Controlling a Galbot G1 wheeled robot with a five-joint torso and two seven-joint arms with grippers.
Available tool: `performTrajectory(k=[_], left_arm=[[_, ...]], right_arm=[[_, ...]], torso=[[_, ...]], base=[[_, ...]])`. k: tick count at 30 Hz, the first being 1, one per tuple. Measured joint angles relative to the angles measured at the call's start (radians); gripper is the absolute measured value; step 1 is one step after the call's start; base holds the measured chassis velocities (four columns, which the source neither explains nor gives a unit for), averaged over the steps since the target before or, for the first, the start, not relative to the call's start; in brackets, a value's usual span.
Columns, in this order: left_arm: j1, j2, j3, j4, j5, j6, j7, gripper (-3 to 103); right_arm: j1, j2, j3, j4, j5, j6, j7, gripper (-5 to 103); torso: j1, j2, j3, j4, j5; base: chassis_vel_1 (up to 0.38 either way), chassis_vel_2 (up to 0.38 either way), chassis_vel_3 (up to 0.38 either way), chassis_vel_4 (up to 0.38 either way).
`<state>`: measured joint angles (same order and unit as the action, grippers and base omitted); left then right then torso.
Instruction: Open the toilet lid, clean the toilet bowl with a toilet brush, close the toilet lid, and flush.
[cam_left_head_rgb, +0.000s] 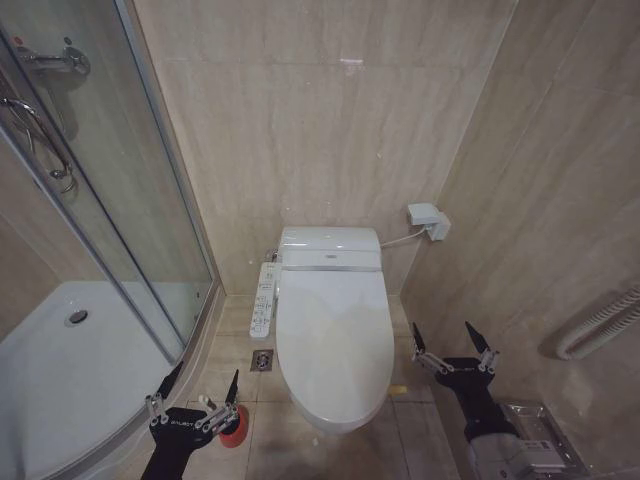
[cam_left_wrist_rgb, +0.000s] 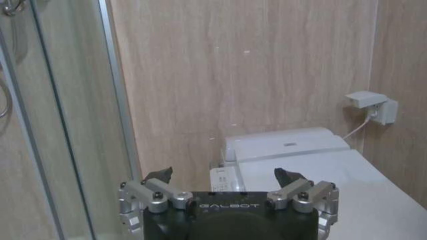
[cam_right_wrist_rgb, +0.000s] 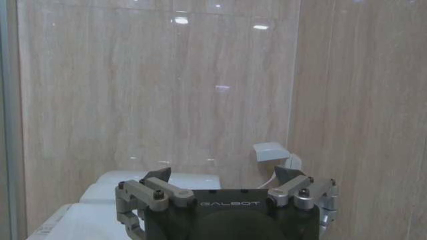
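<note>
Black-and-silver left gripper (cam_left_head_rgb: 196, 392): nearest, low at the left; jaws spread wide, holding nothing
Red cup holder (cam_left_head_rgb: 236, 424): just beyond the left jaws' right tip, half hidden by it; the toilet brush itself I cannot make out
Right gripper (cam_left_head_rgb: 455, 346): low at the right, jaws equally wide apart and empty, beside the toilet's far flank
Toilet lid (cam_left_head_rgb: 334, 320): shut flat over the toilet bowl (cam_left_head_rgb: 330, 418), lying between the two pairs of jaws and running away from them toward the back wall; no strap loop can be picked out
Side control panel (cam_left_head_rgb: 264, 298): ahead of the left jaws, along the lid's left edge
Risk, glossy lid: smooth plastic with little to pinch, so open jaws could likely slide off its rim
Risk, crowding: a left-arm reach might knock the red cup over or press the panel's buttons
Wall socket (cam_right_wrist_rgb: 273, 151): farthest, ahead of the right jaws
View difference: the head view takes in the floor, cup and both arms; the left wrist view (cam_left_wrist_rgb: 227, 181) shows the lid side-on and the socket (cam_left_wrist_rgb: 373, 106), not the floor
</note>
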<state>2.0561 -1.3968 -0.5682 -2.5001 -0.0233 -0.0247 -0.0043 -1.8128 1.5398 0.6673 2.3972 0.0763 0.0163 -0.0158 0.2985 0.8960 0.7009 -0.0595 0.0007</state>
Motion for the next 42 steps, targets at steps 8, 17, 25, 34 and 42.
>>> performTrajectory(k=[8,17,25,34,42], left_arm=[[0.000,0.000,0.000,0.000,0.000,0.000,0.000,99],[0.000,0.000,0.000,0.000,0.000,0.000,0.000,99],[0.000,0.000,0.000,0.000,0.000,0.000,0.000,99],[0.000,0.000,0.000,0.000,0.000,0.000,0.000,99],[0.000,0.000,0.000,0.000,0.000,0.000,0.000,99]], right_arm=[[0.000,0.000,0.000,0.000,0.000,0.000,0.000,100],[0.000,0.000,0.000,0.000,0.000,0.000,0.000,100],[0.000,0.000,0.000,0.000,0.000,0.000,0.000,100],[0.000,0.000,0.000,0.000,0.000,0.000,0.000,100],[0.000,0.000,0.000,0.000,0.000,0.000,0.000,100]], torso=[[0.000,0.000,0.000,0.0000,0.0000],[0.000,0.000,0.000,0.0000,0.0000],[0.000,0.000,0.000,0.0000,0.0000],[0.000,0.000,0.000,0.0000,0.0000],[0.000,0.000,0.000,0.0000,0.0000]], base=[[0.000,0.000,0.000,0.000],[0.000,0.000,0.000,0.000],[0.000,0.000,0.000,0.000],[0.000,0.000,0.000,0.000],[0.000,0.000,0.000,0.000]])
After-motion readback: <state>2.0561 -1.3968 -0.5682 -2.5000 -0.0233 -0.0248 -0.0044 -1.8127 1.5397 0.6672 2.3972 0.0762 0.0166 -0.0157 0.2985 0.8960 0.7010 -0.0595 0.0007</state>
